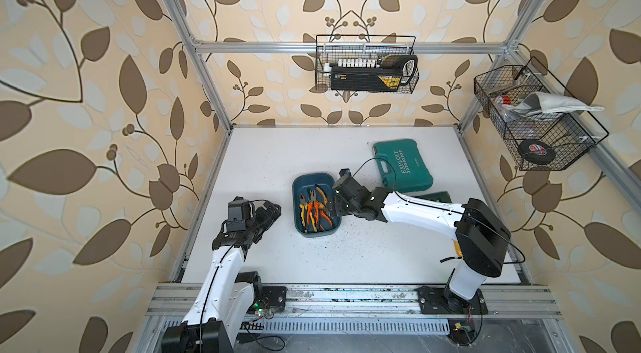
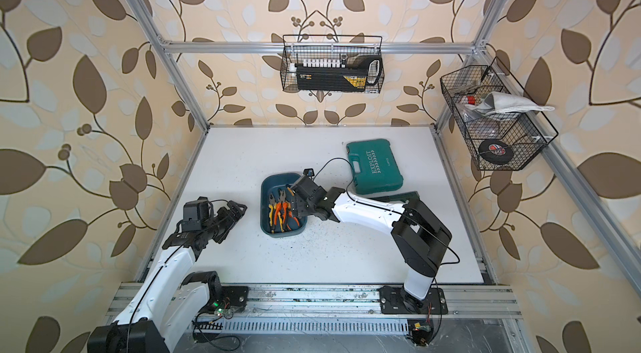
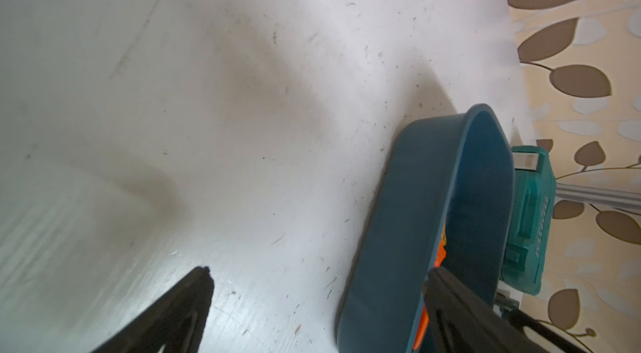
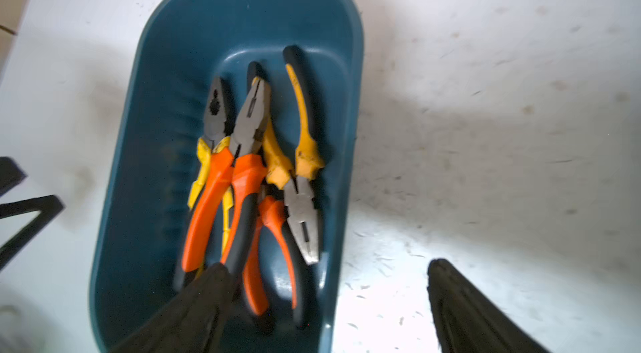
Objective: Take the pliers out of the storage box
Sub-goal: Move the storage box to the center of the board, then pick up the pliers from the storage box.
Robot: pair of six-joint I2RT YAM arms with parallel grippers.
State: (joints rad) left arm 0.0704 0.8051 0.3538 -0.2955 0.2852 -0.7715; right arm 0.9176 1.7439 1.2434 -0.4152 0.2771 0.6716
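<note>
The storage box (image 1: 297, 195) is a shallow dark blue-teal tray in the middle of the white table, seen in both top views (image 2: 265, 202). Several pliers (image 4: 242, 174) with orange or yellow handles lie piled inside it (image 1: 314, 209). My right gripper (image 4: 326, 273) is open and straddles the box's right wall. One of its fingers (image 4: 211, 285) hangs over the orange handles and the other stands outside over the table. It holds nothing. My left gripper (image 3: 321, 275) is open and empty, left of the box (image 3: 416, 212) and close to its wall (image 1: 274, 210).
A green EXPLOIT case (image 1: 402, 165) lies behind and right of the box. A dark green flat piece (image 1: 437, 197) shows beside the right arm. Black wire baskets hang on the back rail (image 1: 366, 63) and on the right rail (image 1: 537, 118). Dark specks litter the table.
</note>
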